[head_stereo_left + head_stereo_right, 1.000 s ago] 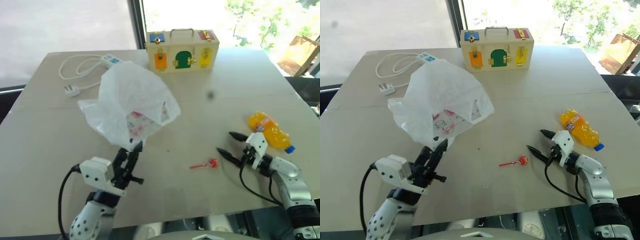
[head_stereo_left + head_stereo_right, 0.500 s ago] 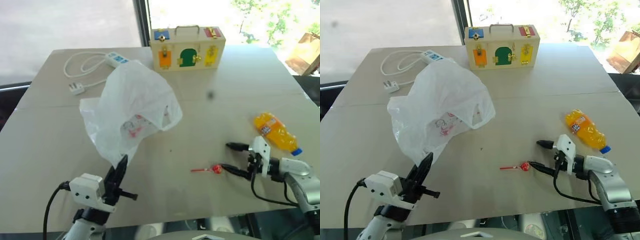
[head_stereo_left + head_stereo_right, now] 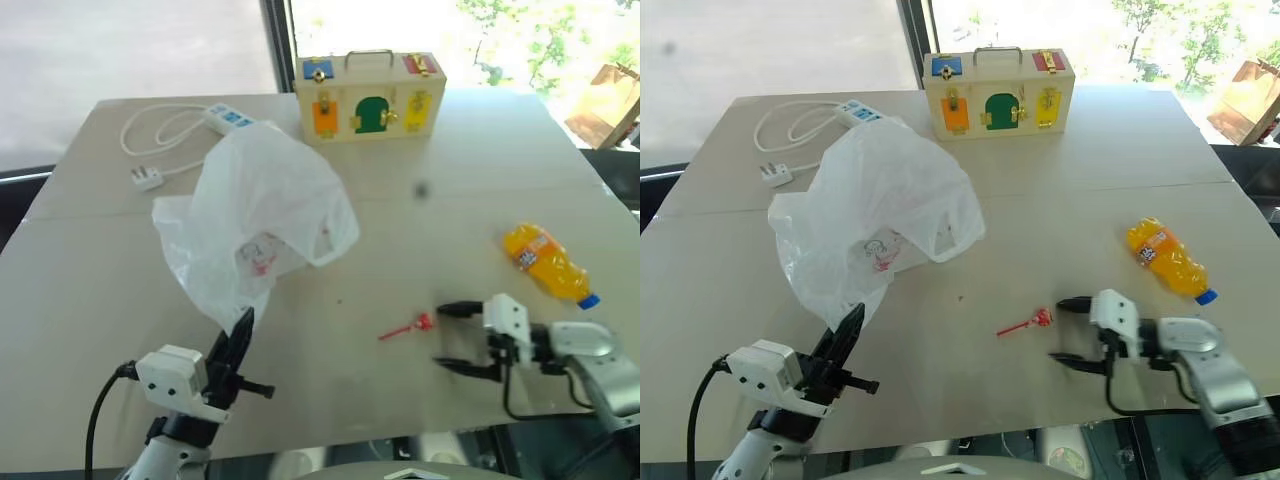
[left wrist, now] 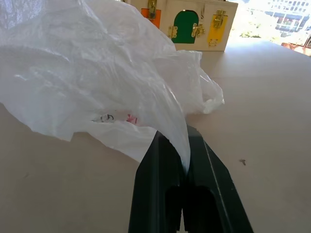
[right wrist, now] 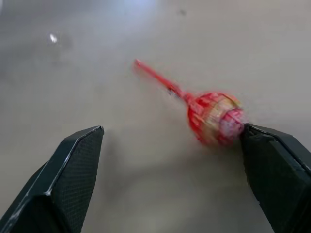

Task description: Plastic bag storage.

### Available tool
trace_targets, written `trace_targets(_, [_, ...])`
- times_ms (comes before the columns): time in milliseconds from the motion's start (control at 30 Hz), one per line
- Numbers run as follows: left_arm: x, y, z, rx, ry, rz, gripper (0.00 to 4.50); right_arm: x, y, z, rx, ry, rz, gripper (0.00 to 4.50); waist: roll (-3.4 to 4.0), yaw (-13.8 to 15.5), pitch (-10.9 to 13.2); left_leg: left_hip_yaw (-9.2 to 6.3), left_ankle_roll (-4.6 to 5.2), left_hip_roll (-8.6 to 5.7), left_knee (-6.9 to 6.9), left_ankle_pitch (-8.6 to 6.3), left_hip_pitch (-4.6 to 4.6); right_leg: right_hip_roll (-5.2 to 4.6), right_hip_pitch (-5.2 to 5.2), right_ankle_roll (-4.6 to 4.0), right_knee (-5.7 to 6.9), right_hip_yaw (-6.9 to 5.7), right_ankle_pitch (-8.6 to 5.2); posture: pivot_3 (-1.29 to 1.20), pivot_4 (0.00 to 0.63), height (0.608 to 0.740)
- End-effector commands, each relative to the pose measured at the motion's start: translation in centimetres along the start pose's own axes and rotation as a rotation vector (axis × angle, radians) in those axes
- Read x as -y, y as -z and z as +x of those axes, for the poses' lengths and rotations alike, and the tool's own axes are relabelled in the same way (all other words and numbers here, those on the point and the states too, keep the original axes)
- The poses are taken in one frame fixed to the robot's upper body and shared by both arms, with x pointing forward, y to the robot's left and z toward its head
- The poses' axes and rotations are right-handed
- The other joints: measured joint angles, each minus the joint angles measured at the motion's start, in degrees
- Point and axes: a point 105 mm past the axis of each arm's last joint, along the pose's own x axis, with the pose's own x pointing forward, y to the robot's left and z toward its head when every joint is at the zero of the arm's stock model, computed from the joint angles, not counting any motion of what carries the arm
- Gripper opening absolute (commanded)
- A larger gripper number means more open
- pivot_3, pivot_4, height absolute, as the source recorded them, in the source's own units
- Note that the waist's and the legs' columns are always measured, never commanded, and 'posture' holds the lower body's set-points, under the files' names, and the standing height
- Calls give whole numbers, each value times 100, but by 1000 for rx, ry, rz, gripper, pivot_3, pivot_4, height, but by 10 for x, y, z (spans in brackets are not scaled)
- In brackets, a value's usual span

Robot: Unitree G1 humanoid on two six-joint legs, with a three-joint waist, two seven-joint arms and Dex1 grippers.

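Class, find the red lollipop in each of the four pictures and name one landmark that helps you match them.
Left eye view: lollipop on the table, lower right of centre.
Right eye view: just right of centre, low.
Left wrist view: not in it.
Right wrist view: beside one finger of the right gripper.
Shared landmark: the right gripper, open beside it.

The plastic bag [image 3: 262, 225] lay left of the table's [image 3: 460, 160] centre. Behind it, near the far edge, stood the toy box [image 3: 368, 97]; the power strip [image 3: 176, 136] lay toward the far left corner. The bottle [image 3: 548, 264] lay near the right edge, the lollipop [image 3: 410, 327] toward the near edge.
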Motion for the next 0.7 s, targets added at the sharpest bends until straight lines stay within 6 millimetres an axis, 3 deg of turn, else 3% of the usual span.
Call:
trace_targets(33, [4, -12, 0, 33, 20, 17, 0, 7, -5, 3, 7, 37, -17, 3186, 0, 21, 6, 0, 0, -2, 5, 0, -4, -1, 0, 2, 0, -1, 1, 0, 150, 739])
trace_targets(100, [3, -13, 0, 32, 21, 20, 0, 10, -6, 6, 14, 46, -15, 2451, 1, 28, 7, -4, 0, -3, 11, 0, -10, -1, -2, 2, 0, -7, 2, 0, 150, 739])
trace_targets(133, [3, -13, 0, 31, 21, 20, 0, 10, -6, 7, 17, 46, -16, 1682, 1, 26, 7, -5, 0, -4, 14, 0, -22, -1, -14, 5, 1, -9, 5, 0, 150, 739])
trace_targets(167, [3, -12, -1, 30, 21, 21, 0, 10, -6, 8, 18, 46, -17, 1455, 1, 20, 7, -5, 1, -4, 14, 0, -27, -1, -21, 18, 3, -8, 12, 0, 150, 739])
trace_targets(267, [2, -11, -2, 28, 21, 20, 0, 10, -6, 12, 26, 43, -15, 47, 1, 15, 7, -1, 0, -6, 16, 1, -46, 0, -47, 18, 18, -2, 15, 0, 150, 739])
trace_targets(600, [0, -4, -4, 21, 20, 23, 0, 26, -14, 20, 50, 81, -18, 47, 6, 8, 10, 9, 1, -6, 44, 1, -51, 1, -58, 18, 46, 7, 14, 0, 150, 739])
trace_targets(700, [0, -2, -5, 19, 20, 22, 0, 24, -11, 20, 15, 54, -9, 851, 6, 6, 10, 10, 1, -7, 48, 1, -51, 1, -58, 19, 49, 9, 15, 0, 150, 739])
